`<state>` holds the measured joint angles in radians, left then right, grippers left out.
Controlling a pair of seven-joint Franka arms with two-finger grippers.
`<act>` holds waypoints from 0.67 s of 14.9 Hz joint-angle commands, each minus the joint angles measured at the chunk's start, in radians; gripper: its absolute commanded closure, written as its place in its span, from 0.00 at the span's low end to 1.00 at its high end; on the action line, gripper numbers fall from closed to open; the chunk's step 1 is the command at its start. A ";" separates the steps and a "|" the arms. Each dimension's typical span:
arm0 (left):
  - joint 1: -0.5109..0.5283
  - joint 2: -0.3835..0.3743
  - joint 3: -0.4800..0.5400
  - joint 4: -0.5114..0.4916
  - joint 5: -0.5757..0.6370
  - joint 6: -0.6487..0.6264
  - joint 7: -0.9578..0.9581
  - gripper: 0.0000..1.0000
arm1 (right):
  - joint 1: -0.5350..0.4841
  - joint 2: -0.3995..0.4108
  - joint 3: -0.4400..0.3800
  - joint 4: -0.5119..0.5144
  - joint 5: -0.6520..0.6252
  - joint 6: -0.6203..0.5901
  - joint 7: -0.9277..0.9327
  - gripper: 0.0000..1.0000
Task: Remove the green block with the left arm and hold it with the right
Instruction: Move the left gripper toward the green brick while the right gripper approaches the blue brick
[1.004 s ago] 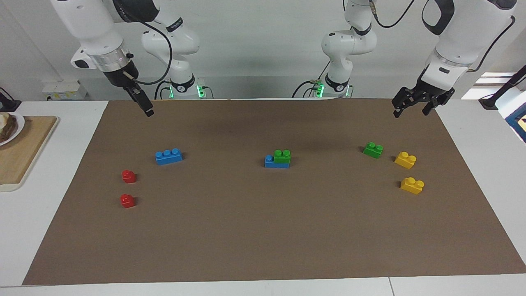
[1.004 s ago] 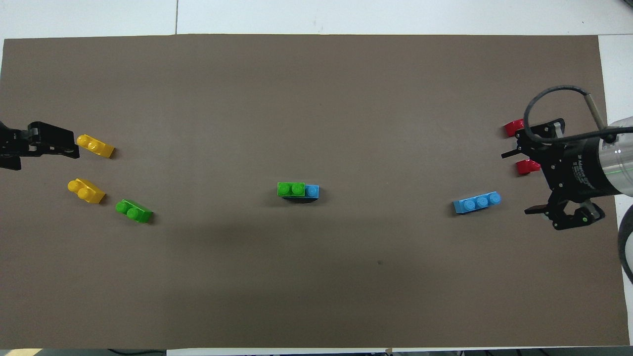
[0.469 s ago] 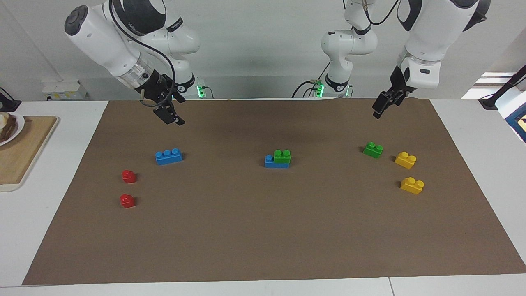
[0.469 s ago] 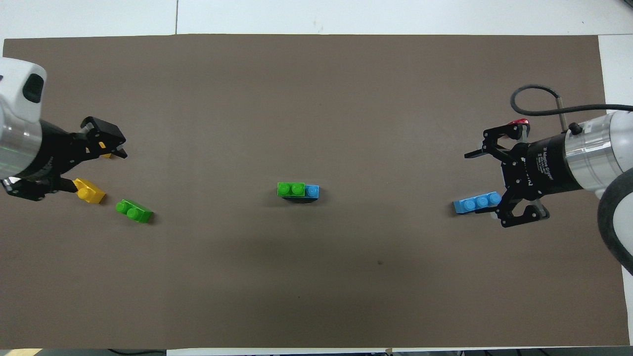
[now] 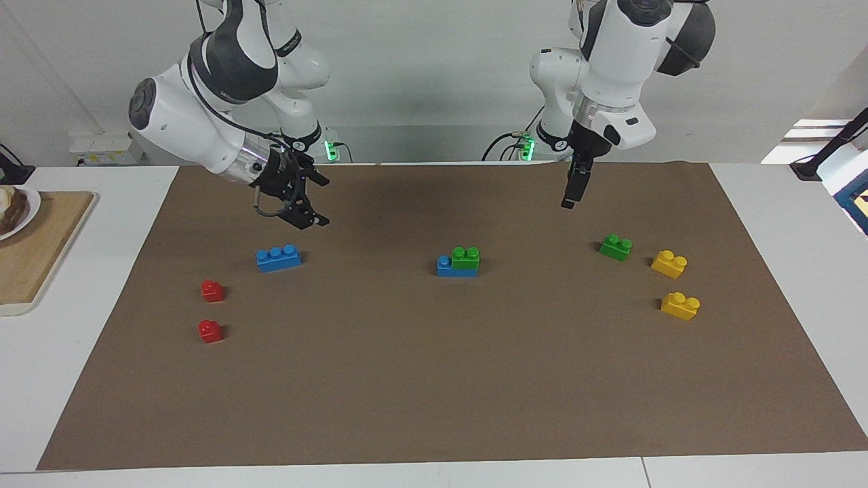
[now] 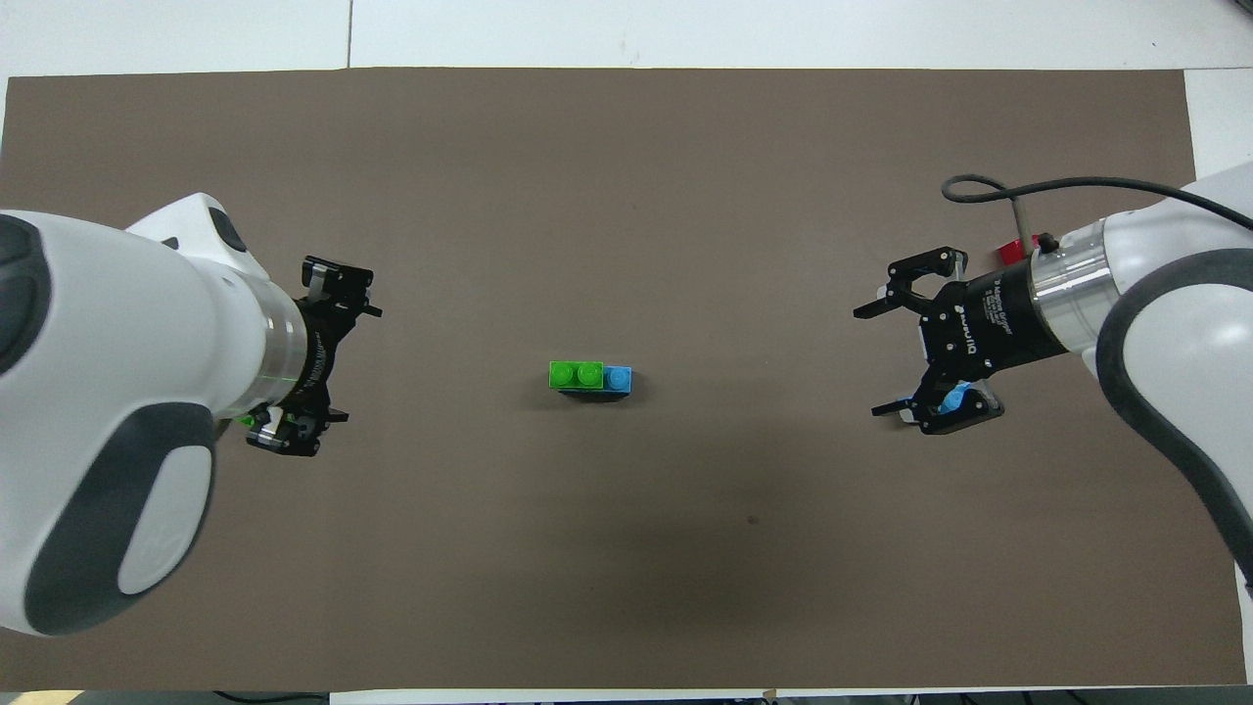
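closing both arms on the middle stack. the small bright green two-stud plastic brick [image 5: 466, 257] sits pressed onto a longer blue plastic brick [image 5: 447, 267] at the centre of the brown paper mat [image 5: 434, 379], one blue stud showing at the right arm's end.

left gripper [image 6: 323, 367] hangs over the mat between the stack and a second, loose green brick [image 5: 616, 247]; in the overhead view its fingers are spread wide. right gripper [image 6: 905, 360] hangs over a lone blue three-stud brick [image 5: 279, 257], also wide open. both empty and well apart from the stack.

my plan: right comes down first and pinches the blue base low across its long sides at the exposed-stud end, so it leaves the green one clear. then left takes the green brick across its sides, above the seam, and pulls straight up. any tilt likely drags the base along or pops the grip.

watch items: left must ignore the loose green brick and the two yellow bricks [image 5: 669, 263] near it; right must clear the lone blue brick as it descends. the two red blocks [image 5: 212, 291] are well out of the way.
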<state>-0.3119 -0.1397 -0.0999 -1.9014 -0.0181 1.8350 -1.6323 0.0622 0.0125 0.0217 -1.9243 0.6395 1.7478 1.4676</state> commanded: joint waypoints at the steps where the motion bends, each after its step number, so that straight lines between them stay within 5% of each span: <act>1: -0.055 -0.031 0.017 -0.077 -0.008 0.091 -0.171 0.00 | 0.050 0.050 0.004 -0.022 0.077 0.080 0.004 0.00; 10: -0.187 0.169 0.015 -0.087 -0.014 0.285 -0.514 0.00 | 0.267 0.133 0.004 -0.160 0.195 0.487 0.004 0.00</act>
<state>-0.4684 -0.0017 -0.1000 -1.9855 -0.0186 2.0796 -2.1026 0.2849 0.1430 0.0270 -2.0409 0.8028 2.1551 1.4676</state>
